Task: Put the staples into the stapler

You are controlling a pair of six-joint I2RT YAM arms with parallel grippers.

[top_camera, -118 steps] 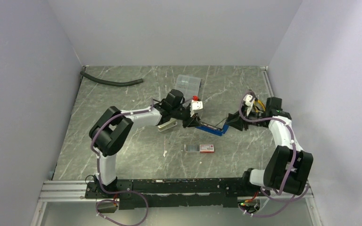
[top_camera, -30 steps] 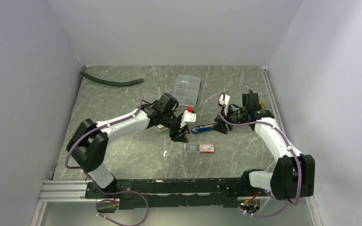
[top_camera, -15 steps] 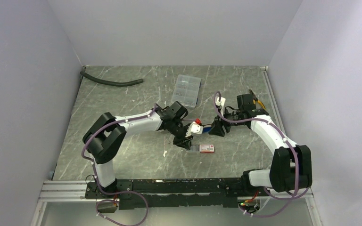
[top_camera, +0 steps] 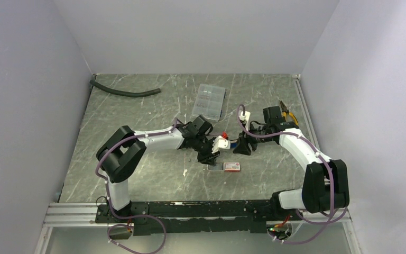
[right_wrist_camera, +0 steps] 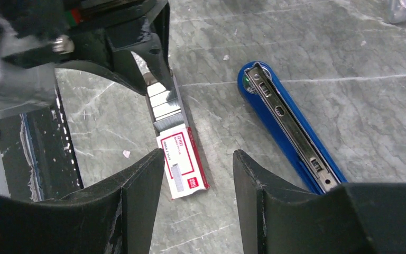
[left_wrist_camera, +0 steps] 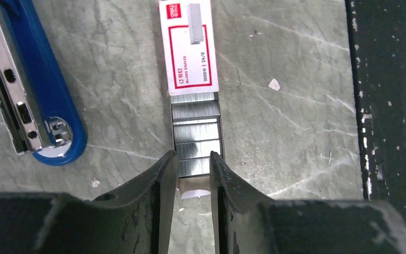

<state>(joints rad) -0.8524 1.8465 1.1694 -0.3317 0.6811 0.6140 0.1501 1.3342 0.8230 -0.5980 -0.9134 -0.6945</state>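
- Staples (left_wrist_camera: pixel 195 140) poke out of white box (left_wrist_camera: pixel 189 47), mid table (left_wrist_camera: pixel 296 106).
- Left gripper (left_wrist_camera: pixel 194 169) narrow, tips at strips' exposed end; grip unclear.
- Stapler (right_wrist_camera: pixel 291 132) lying open just beside, bare gap between.
- Right gripper (right_wrist_camera: pixel 198 159) wide, empty, above box.

The staples (left_wrist_camera: pixel 195 135) are silvery, the box (left_wrist_camera: pixel 188 47) red-and-white, the stapler (left_wrist_camera: pixel 42 90) blue.

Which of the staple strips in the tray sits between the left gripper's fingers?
The end strip, farthest from the white box. It alone lies inside the left gripper; the others lie beyond it, toward the box.
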